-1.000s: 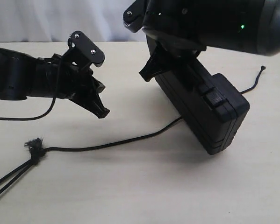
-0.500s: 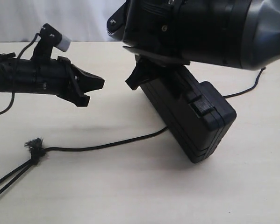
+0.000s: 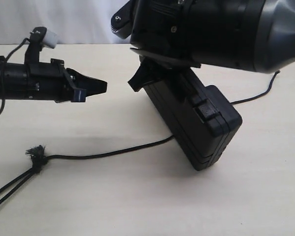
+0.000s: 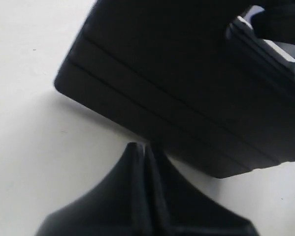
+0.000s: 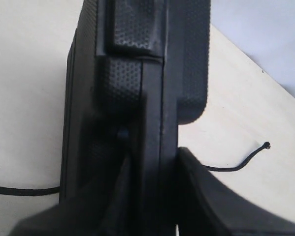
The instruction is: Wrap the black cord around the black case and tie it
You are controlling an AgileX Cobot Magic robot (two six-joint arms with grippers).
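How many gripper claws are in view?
2. The left gripper, shut and empty, hovers left of the matte black plastic case; the right gripper clamps that case's upper end.

A flat, ridged black case (image 3: 209, 132) stands tilted on edge, right of centre. A thin black cord (image 3: 113, 151) lies on the table (image 3: 137, 206), running from a frayed knot at near left, under the case, to far right.

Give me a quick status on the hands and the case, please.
Left hand shut, empty, beside case. Right hand clamped on case, held tilted. Cord loose, unwrapped. Nothing blocking.
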